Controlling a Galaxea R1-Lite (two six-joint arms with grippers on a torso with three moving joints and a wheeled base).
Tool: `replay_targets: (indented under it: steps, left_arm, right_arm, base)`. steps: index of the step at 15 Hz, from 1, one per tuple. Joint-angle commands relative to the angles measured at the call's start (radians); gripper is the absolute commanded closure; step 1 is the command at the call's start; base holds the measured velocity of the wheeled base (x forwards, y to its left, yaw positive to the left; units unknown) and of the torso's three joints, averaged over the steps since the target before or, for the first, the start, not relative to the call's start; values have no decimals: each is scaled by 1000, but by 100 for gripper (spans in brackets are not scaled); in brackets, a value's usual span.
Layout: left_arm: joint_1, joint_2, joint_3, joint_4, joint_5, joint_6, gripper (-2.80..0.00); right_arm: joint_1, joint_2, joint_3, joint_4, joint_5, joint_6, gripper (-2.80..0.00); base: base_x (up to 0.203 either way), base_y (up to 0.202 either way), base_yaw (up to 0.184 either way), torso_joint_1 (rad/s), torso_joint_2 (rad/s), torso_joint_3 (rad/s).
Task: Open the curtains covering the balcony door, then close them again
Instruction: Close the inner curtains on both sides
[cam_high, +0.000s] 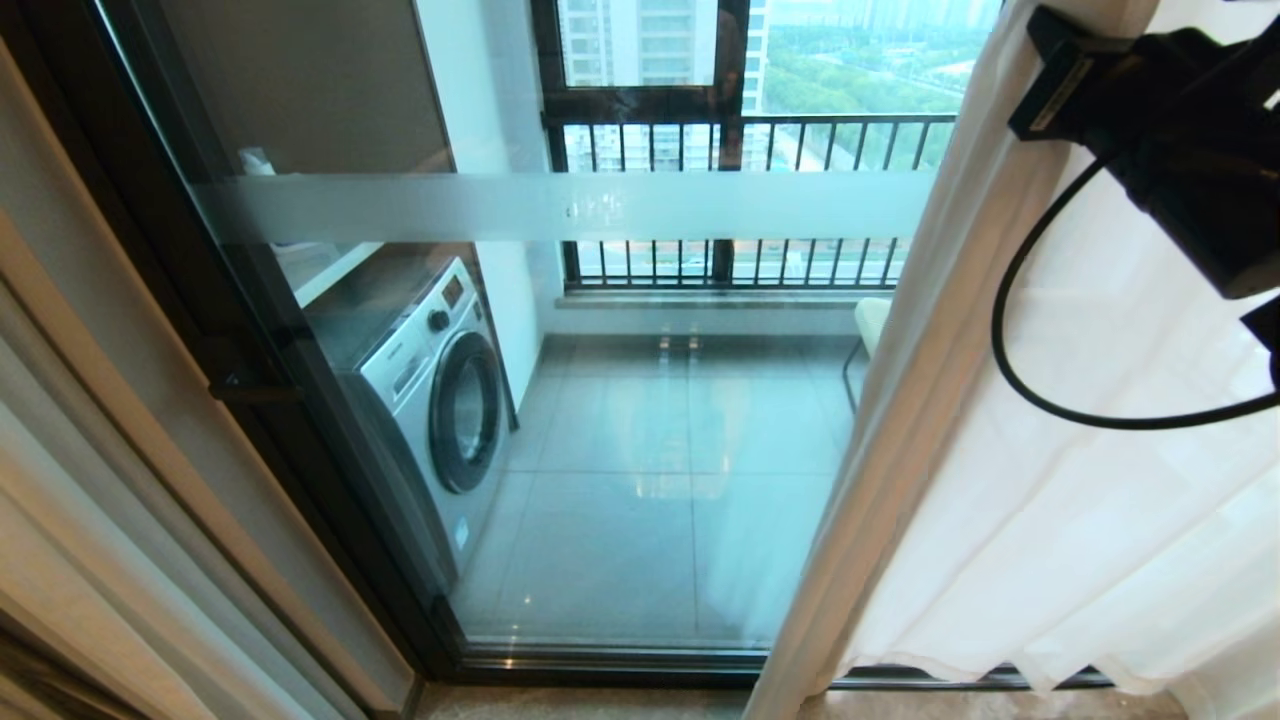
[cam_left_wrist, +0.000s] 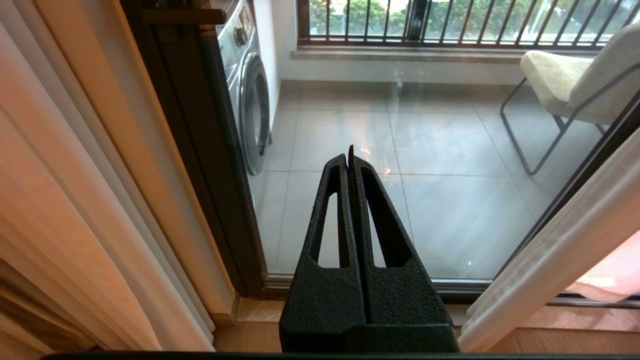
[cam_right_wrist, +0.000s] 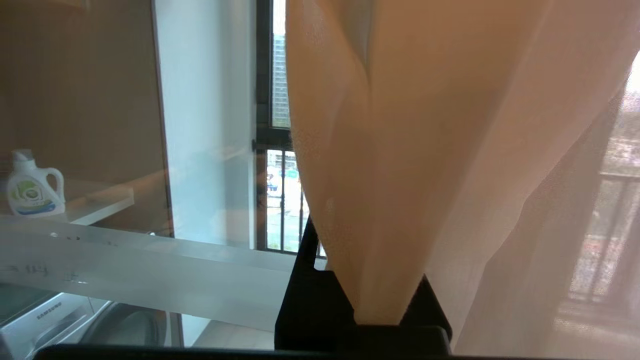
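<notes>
The sheer white curtain (cam_high: 1050, 450) hangs bunched at the right of the balcony door (cam_high: 650, 430), leaving most of the glass and its frosted stripe (cam_high: 560, 205) uncovered. My right arm (cam_high: 1180, 120) reaches in at the top right against the fabric. In the right wrist view my right gripper (cam_right_wrist: 350, 245) is shut on a gathered fold of the curtain (cam_right_wrist: 400, 150), which hides most of its fingers. My left gripper (cam_left_wrist: 350, 152) is parked low in front of the door's bottom rail, shut and holding nothing.
Thick beige drapes (cam_high: 90, 480) hang at the left beside the black door frame (cam_high: 250, 340). Behind the glass are a washing machine (cam_high: 440, 390), a detergent bottle (cam_right_wrist: 31, 187), a chair (cam_left_wrist: 565, 80) and a black railing (cam_high: 750, 140).
</notes>
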Motion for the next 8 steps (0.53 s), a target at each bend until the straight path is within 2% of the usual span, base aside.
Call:
replay_targets:
  steps: [1, 3, 8]
  left_arm:
    - [0, 0, 0, 0, 0, 0, 0]
    - [0, 0, 0, 0, -1, 0, 0]
    - [0, 0, 0, 0, -1, 0, 0]
  right_arm:
    - [50, 8, -3, -6, 0, -18, 0]
    - [103, 30, -24, -6, -2, -49, 0]
    - [198, 154, -177, 0, -6, -93, 0]
  base:
    - [0, 0, 0, 0, 0, 0]
    - [0, 0, 0, 0, 0, 0]
    - [0, 0, 0, 0, 0, 0]
